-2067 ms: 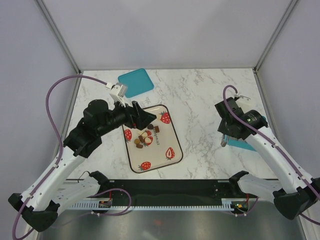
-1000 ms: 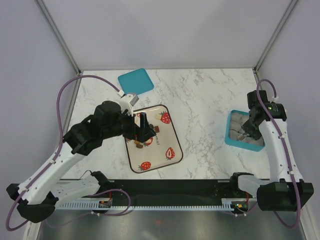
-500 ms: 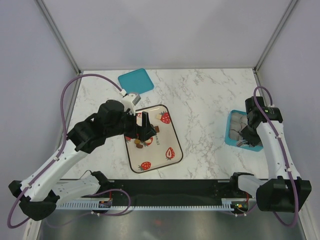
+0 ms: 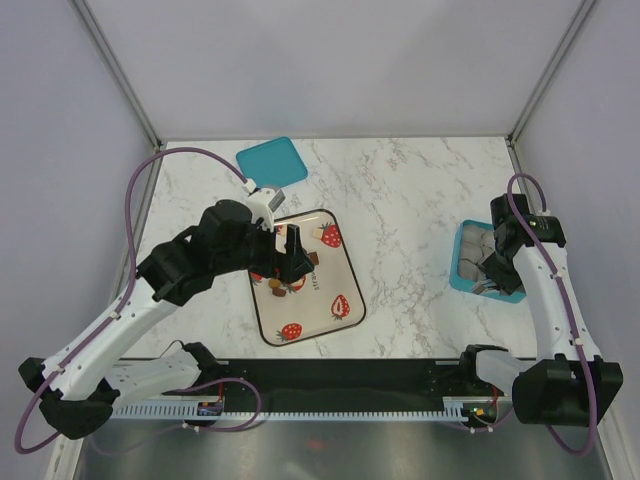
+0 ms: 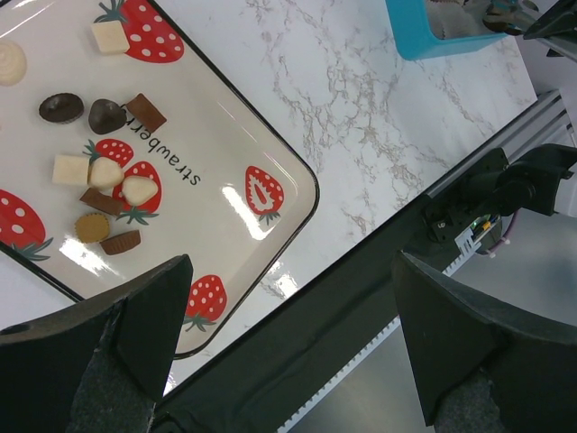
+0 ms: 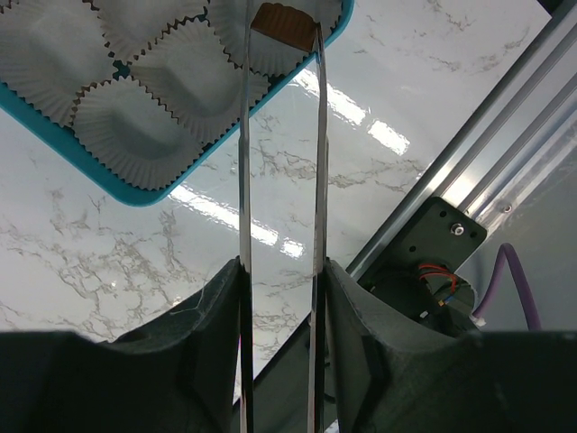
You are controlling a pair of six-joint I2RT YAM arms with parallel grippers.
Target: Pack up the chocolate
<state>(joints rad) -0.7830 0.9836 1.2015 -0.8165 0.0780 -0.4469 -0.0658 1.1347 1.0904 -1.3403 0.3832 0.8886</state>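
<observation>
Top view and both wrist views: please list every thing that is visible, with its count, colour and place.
table: one, white marble with grey veins, under everything
tray: one, cream with red strawberry prints and a dark rim, left of centre
chocolates on the tray: about eleven, dark brown, tan and cream-white, loose near the tray's middle
lid: one, teal, flat on the table behind the tray
box: one, teal, right side of the table
paper cups: several, white, inside the box
held chocolate: one, brown, over a cup
left gripper: one, black, open above the tray
right gripper: one, thin shiny fingers, letting go of the held chocolate
</observation>
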